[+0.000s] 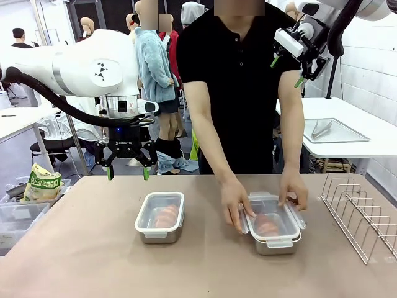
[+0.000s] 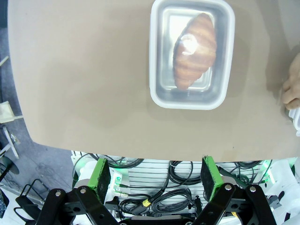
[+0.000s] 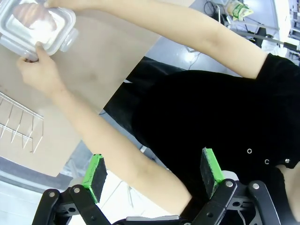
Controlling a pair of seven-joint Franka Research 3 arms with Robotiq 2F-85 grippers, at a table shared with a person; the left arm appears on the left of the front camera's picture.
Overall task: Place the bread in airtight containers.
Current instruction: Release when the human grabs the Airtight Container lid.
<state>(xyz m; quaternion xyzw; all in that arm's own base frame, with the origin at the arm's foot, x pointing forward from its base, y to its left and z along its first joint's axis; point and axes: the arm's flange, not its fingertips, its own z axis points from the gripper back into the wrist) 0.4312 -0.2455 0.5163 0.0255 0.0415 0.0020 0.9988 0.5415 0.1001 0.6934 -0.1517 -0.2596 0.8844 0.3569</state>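
Observation:
Two steel airtight containers stand on the brown table, each with a golden-brown bread roll under a clear lid. The left container [image 1: 160,216] [image 2: 191,54] holds bread [image 1: 165,215] [image 2: 194,49] and is lidded. A person's two hands [image 1: 236,205] press the lid on the right container [image 1: 273,225] [image 3: 36,24], with bread [image 1: 268,223] [image 3: 31,14] inside. My left gripper [image 1: 127,169] [image 2: 155,174] hangs open above the table's far left edge, empty. My right gripper [image 1: 286,69] [image 3: 153,171] is raised high at the upper right, open and empty, beside the person's shoulder.
A wire rack [image 1: 361,214] [image 3: 18,121] stands at the table's right edge. Behind it a white table carries a flat steel tray [image 1: 334,131] with tongs. Clear plastic bins and a yellow-green bag [image 1: 42,183] sit off the left side.

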